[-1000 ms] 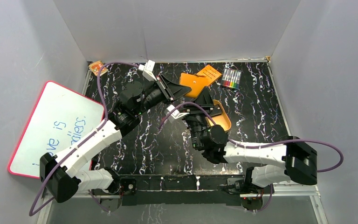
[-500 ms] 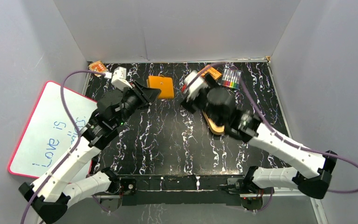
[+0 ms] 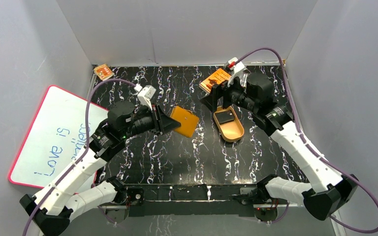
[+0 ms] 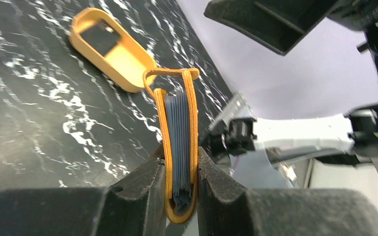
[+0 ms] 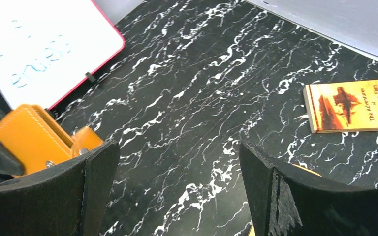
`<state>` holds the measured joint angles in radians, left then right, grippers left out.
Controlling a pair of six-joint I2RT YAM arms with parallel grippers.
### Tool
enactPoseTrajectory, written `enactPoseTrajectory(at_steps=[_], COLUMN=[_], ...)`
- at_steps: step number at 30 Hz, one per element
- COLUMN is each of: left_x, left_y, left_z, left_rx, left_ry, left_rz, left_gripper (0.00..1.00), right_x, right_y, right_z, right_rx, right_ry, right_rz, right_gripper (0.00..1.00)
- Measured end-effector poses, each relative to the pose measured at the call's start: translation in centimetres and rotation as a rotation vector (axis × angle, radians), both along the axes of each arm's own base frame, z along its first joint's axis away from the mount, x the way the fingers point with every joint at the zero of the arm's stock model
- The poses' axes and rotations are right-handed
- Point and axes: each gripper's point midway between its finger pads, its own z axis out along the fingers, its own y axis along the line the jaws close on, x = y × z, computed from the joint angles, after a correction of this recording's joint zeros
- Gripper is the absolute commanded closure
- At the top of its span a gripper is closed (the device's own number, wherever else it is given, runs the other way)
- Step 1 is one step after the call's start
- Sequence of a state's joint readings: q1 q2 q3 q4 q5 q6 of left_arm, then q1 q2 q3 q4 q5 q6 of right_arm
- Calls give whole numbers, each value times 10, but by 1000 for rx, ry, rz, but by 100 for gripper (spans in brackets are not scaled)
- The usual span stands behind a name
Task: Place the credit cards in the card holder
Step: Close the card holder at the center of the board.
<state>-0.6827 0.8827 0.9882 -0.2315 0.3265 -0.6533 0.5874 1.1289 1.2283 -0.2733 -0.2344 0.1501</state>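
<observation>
My left gripper (image 3: 167, 120) is shut on the orange-tan card holder (image 3: 185, 121) and holds it above the middle of the table. In the left wrist view my left gripper (image 4: 179, 164) clamps the folded card holder (image 4: 161, 123) edge-on. The blue-grey edges of its pleated card pockets show between its two halves. My right gripper (image 3: 217, 96) is open and empty at the back, just above the gold tray. In the right wrist view my right gripper (image 5: 177, 191) frames bare table, with the card holder (image 5: 27, 137) at the left.
A gold oval tray (image 3: 234, 133) holds a small black block (image 3: 228, 116), right of the card holder. An orange book (image 3: 215, 78) lies at the back. A whiteboard (image 3: 54, 137) leans at the left. A small orange item (image 3: 103, 72) sits in the back left corner.
My left gripper has brought the card holder from the back toward the middle of the table. My right arm has swung back and right, and its gripper now hangs open by the tray.
</observation>
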Motion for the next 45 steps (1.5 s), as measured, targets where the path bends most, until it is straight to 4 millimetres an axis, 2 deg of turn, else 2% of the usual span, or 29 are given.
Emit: enactPoseTrajectory(at_steps=[5,11,16,19,23,29,45], left_x=[-22,-36,-43,-47,-50,-51,-49], left_y=[-14,-20,-22,-22,-22,-23,-24], left_z=[5,3,5,5,5,5,5], left_rx=[-55,-84,-88,-88,-89,-90,-92], left_ry=[3,4,-13,-19,-22,-20,-17], left_rz=[-152,-250,-304,-326,-345,-352,-351], left_gripper=[100,100,100,100,100,100,100], right_x=[-35,-74,-92,-101,-106,-113,-110], right_y=[-14,-25,-20,-14,-6,0,15], right_z=[16,33,23,17,8,4,-3], right_rx=[41,39,26,26,26,47,39], right_ry=[-42,-79,-24,19,78,138,208], right_rz=[53,145,239,300,362,411,413], right_gripper=[4,10,18,20,21,28,35])
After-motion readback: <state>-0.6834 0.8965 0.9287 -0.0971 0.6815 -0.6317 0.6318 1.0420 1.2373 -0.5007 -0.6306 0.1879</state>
